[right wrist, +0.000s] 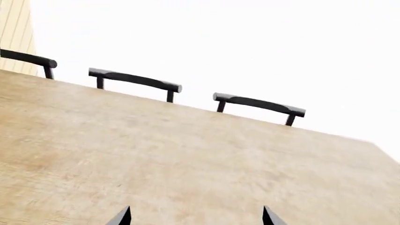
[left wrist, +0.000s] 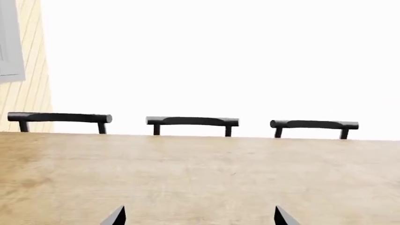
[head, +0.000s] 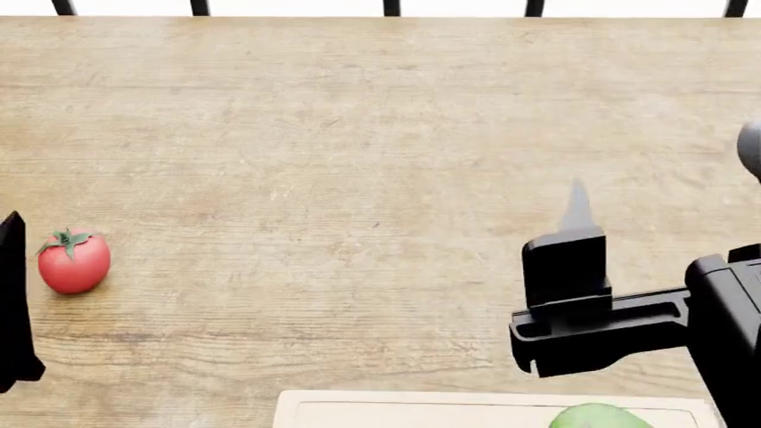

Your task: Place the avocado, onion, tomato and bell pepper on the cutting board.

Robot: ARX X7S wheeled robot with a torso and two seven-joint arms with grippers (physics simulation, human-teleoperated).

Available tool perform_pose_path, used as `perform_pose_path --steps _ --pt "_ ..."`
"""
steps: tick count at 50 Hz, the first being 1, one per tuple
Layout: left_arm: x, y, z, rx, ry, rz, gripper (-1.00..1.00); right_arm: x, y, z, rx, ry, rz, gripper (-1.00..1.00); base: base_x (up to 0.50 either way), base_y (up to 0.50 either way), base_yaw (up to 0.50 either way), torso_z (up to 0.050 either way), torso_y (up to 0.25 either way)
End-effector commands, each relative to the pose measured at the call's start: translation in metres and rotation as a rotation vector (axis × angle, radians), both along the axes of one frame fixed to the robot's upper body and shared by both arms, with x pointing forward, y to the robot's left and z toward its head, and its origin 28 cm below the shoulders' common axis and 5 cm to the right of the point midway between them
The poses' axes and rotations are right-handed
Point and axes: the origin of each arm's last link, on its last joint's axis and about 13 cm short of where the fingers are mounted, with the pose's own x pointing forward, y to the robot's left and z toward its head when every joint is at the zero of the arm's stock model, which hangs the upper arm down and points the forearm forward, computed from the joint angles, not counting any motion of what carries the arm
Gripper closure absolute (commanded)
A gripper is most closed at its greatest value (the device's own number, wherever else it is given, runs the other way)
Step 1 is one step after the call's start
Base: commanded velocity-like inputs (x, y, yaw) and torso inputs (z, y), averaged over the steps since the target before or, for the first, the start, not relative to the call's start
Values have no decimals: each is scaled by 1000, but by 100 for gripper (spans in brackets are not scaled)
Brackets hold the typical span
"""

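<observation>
The tomato (head: 74,261), red with a green calyx, sits on the wooden table (head: 356,134) at the left. The cutting board (head: 416,410) shows only its far edge at the bottom of the head view. A smooth bright green top, seemingly the avocado (head: 598,416), lies on it. My right gripper (head: 578,201) hovers over bare table beyond the board's right part; its wrist view shows it (right wrist: 196,218) open and empty. My left gripper (head: 10,303) is at the left edge, just left of the tomato, and is open and empty in its wrist view (left wrist: 200,218). Onion and bell pepper are out of view.
Black chair backs (left wrist: 192,122) line the table's far edge, also in the right wrist view (right wrist: 134,79) and as legs in the head view (head: 390,7). A pale slatted wall (left wrist: 28,89) stands at the far left.
</observation>
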Motion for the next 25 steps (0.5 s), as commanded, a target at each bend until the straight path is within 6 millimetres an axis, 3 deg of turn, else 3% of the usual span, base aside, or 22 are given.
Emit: perform_pose_path --steps 1,12,25 --pt "12 7 12 -68 261 32 -100 12 0 0 33 -42 -9 -100 0 0 0 0 0" --pt "30 16 8 -63 411 60 -100 25 4 -18 44 -38 0 -100 0 0 0 0 0" --pt "44 17 3 -41 447 90 -100 17 1 -21 51 -20 -2 -100 0 0 0 0 0"
